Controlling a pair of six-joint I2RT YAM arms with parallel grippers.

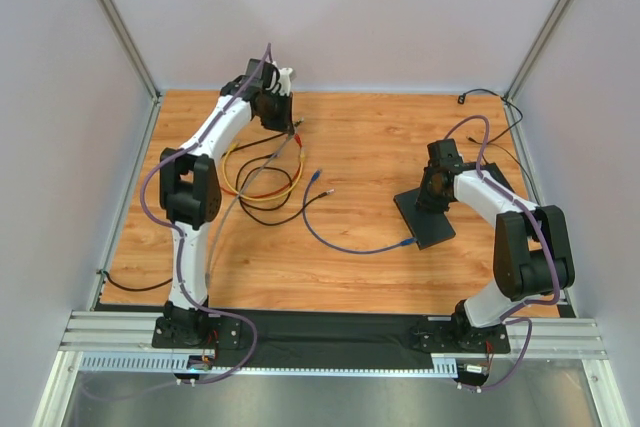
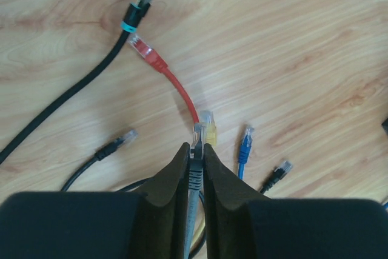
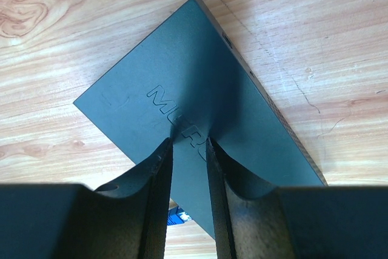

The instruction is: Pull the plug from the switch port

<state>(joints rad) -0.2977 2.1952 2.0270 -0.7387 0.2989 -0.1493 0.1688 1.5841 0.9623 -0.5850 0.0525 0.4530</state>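
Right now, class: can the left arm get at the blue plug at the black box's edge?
Probably not at once. The left pincer is shut on a grey cable, far from the blue plug at the black box. Only loose cables lie between.

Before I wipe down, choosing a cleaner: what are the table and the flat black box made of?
The table looks like wood or wood-look laminate, smooth, visible grain. The flat black box is likely matte plastic: dull sheen, moulded lettering.
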